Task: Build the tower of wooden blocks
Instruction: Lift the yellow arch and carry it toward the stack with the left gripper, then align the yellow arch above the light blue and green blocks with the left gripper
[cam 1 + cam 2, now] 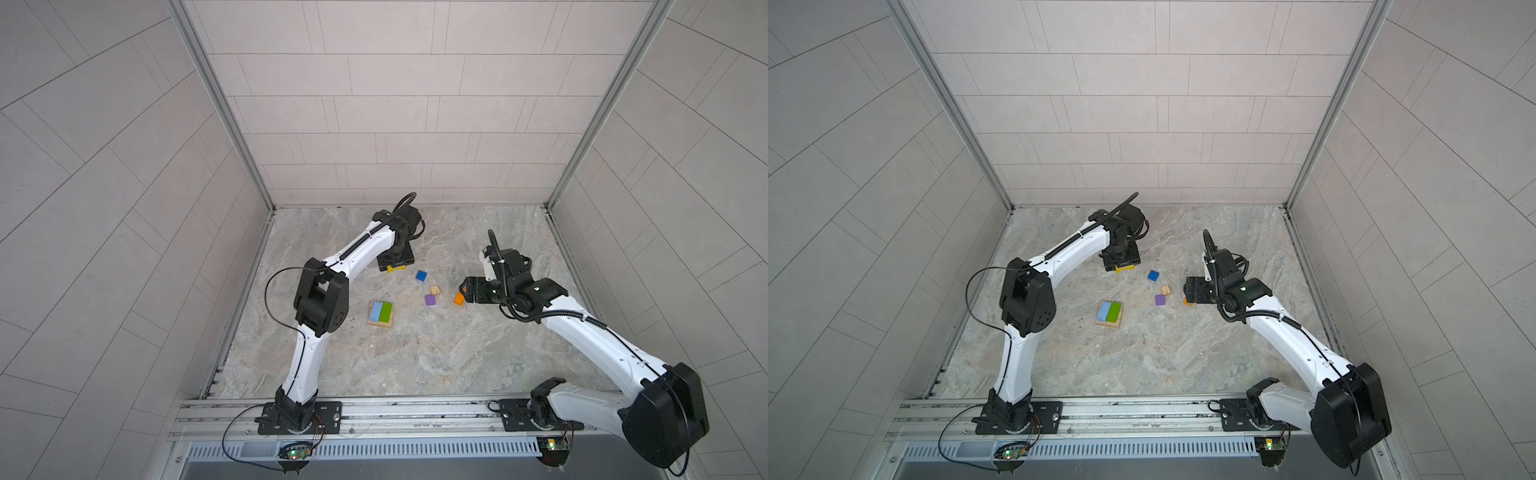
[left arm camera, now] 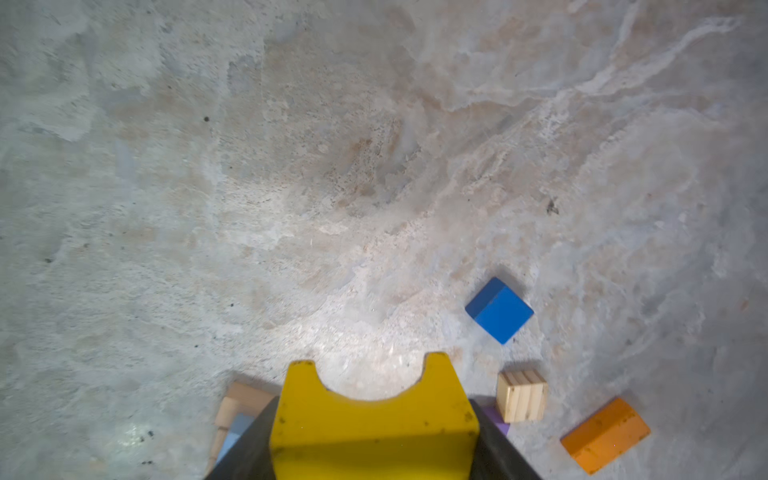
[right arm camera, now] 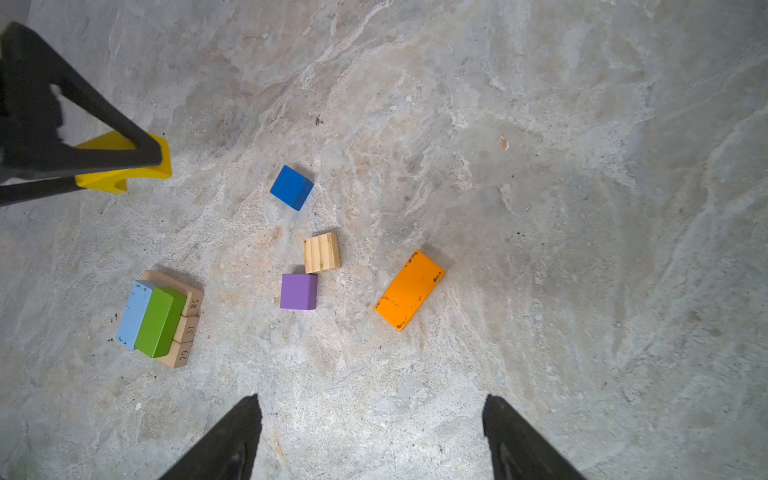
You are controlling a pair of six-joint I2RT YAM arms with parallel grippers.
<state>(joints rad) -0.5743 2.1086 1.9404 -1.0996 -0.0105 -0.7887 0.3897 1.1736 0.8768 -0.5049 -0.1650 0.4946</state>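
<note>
Yellow wood is filling the gap between the jaws of the left gripper [image 1: 395, 262]: they are pinching the yellow block [image 2: 374, 424], an arch-cut piece, by its two sides, toward the far side of the table [image 3: 540, 208]. Whether the block is resting on the surface or hanging just clear of it, I cannot tell. The right gripper [image 3: 371, 401] is hovering with its jaws spread wide and nothing between them. It is near the orange bar [image 3: 409, 289], which is lying flat and untouched.

Further out, three loose pieces are sitting between the two grippers. They are a blue cube [image 3: 291, 187], a tan block [image 3: 321, 252] and a purple cube [image 3: 298, 291], the last two just beside each other.

Well apart from the yellow block, the tower [image 1: 380, 313] is standing only two layers high. Three tan bars [image 3: 189, 328] are lying side by side as its base. A light-blue bar [image 3: 135, 313] and a green bar [image 3: 160, 322] are lying across them, touching each other.

By my reading, the build is sitting at about the halfway mark: five pieces are making up the stack and five are waiting. The yellow block looks to be going next, and it is needing a carry across to the stack. The orange bar, both cubes and the tan block are then remaining.
</note>
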